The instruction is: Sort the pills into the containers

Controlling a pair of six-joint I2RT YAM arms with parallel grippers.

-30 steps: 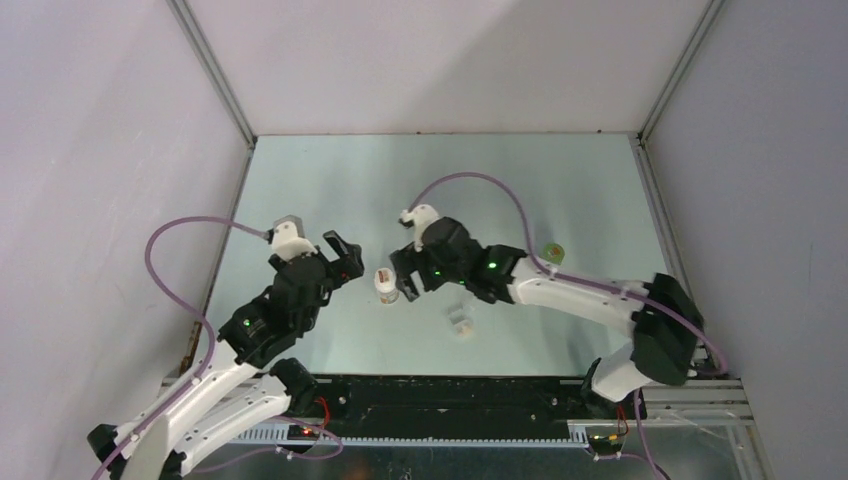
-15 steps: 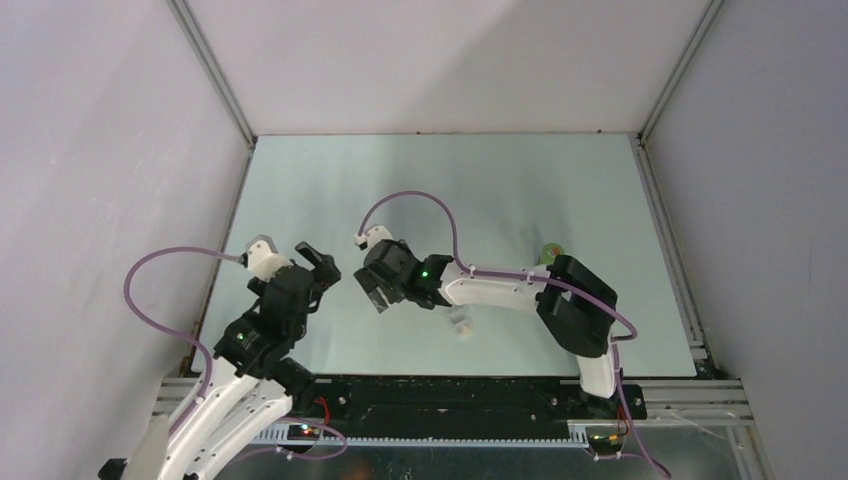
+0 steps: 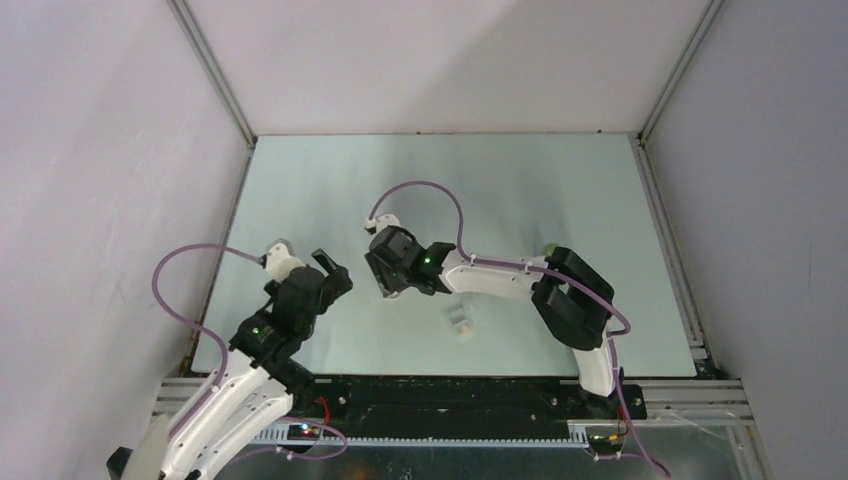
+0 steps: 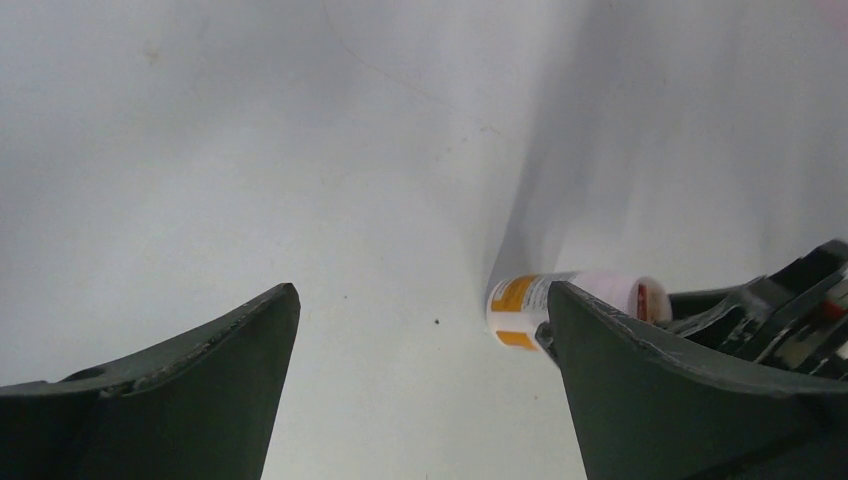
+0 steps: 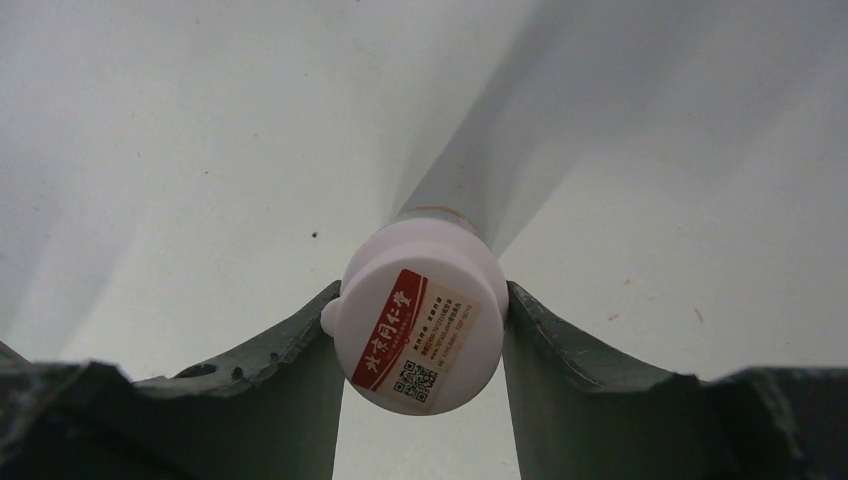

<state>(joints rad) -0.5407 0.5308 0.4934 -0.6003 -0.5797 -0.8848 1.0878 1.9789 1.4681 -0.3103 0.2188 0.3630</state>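
A white pill bottle [image 5: 420, 320] with a red and cream cap label stands upright on the table. My right gripper [image 5: 422, 292] is shut on its cap, a finger touching each side. From above, the right gripper [image 3: 390, 278] covers the bottle. In the left wrist view the bottle [image 4: 520, 305] shows orange label patches beside the right finger. My left gripper [image 3: 335, 275] is open and empty, just left of the bottle. The containers, a small translucent pill box [image 3: 460, 322], lie near the right forearm. No pills show.
A small greenish object [image 3: 549, 243] peeks out behind the right arm's elbow. Grey walls with metal frame rails enclose the pale green table [image 3: 330, 180] on three sides. Both arm bases stand at the near edge.
The right arm swung left and down over the bottle, and its jaws closed onto the cap. The left arm pulled back and then shifted slightly right, staying open.
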